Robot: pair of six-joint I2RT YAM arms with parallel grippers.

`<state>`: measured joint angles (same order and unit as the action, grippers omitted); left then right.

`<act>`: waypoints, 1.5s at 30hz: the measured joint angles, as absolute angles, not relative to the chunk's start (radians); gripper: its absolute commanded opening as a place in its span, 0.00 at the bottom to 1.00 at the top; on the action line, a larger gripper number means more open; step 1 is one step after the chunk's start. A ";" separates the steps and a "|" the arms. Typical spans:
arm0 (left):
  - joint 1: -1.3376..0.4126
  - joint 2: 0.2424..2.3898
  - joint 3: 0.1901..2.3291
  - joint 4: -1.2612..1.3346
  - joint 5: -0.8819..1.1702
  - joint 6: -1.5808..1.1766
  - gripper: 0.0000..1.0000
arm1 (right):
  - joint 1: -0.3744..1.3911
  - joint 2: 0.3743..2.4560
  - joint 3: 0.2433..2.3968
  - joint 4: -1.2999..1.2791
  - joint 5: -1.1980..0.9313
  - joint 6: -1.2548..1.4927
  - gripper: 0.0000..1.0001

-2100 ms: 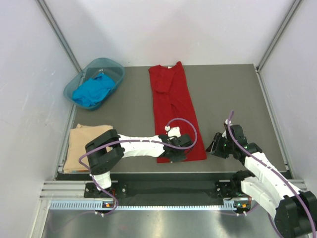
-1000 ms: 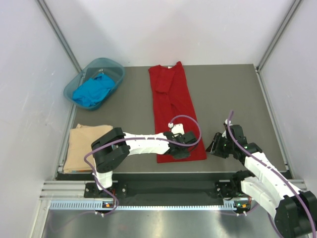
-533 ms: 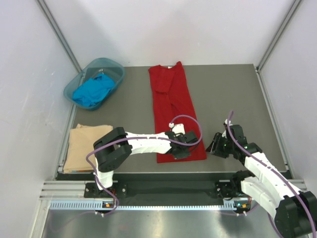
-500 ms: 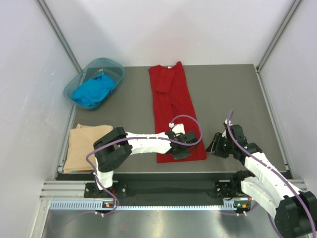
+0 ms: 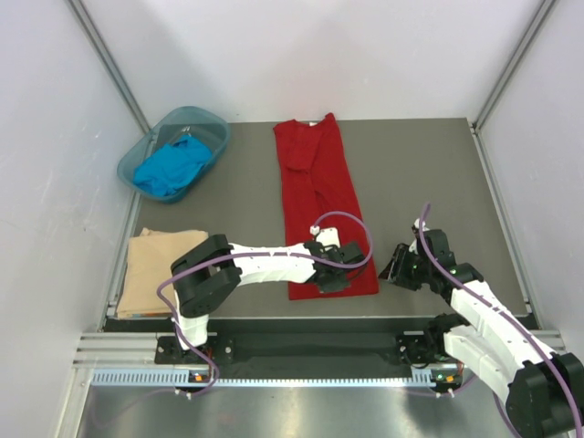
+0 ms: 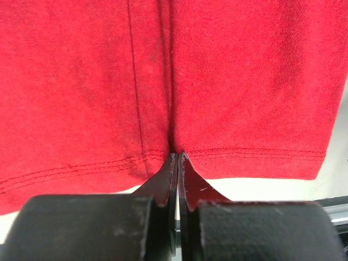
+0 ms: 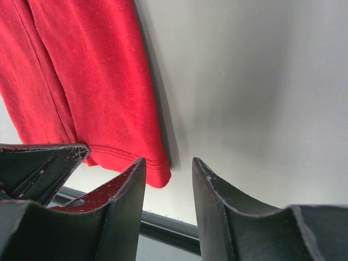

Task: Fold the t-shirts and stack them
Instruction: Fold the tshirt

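Observation:
The deep red t-shirt [image 5: 319, 201] lies on the grey table as a long strip folded lengthwise, neck at the far end. My left gripper [image 5: 332, 285] is at its near hem, jaws shut and pinching the hem [image 6: 178, 156] at a crease in the red cloth [image 6: 244, 81]. My right gripper [image 5: 394, 270] is open and empty, just right of the shirt's near right corner [image 7: 157, 174], fingertips [image 7: 138, 163] above the table. The bright blue t-shirt [image 5: 171, 167] lies crumpled in the basin. The tan t-shirt [image 5: 157, 269] lies folded at the near left.
The translucent teal basin [image 5: 208, 119] stands at the far left corner. White walls close in the table on three sides. The table's near edge and a metal rail [image 5: 292, 342] run just below the red shirt's hem.
My left gripper has moved a little to the right along the red shirt's near hem. The right arm has not moved.

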<state>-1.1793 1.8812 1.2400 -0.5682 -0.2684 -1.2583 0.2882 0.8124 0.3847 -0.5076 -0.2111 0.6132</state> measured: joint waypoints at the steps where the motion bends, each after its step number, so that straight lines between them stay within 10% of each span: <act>1: -1.180 1.878 1.240 -0.572 -0.272 -1.259 0.00 | 0.288 0.812 0.385 -0.506 -0.212 0.613 0.40; 22: -1.187 1.866 1.208 -0.563 -0.279 -1.285 0.00 | 0.293 0.905 0.311 -0.394 -0.329 0.630 0.36; 29: -1.187 1.861 1.197 -0.551 -0.279 -1.285 0.00 | 0.293 0.906 0.288 -0.370 -0.339 0.640 0.00; 37: -1.187 1.860 1.195 -0.550 -0.277 -1.285 0.00 | 0.295 0.838 0.288 -0.409 -0.308 0.648 0.00; 45: -1.187 1.854 1.202 -0.564 -0.235 -1.253 0.31 | 0.305 0.845 0.288 -0.416 -0.303 0.652 0.22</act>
<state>-1.1870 1.8542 1.2022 -0.5644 -0.2352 -1.2526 0.3050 0.8452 0.2882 -0.4164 -0.3031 0.6518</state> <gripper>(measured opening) 0.276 0.190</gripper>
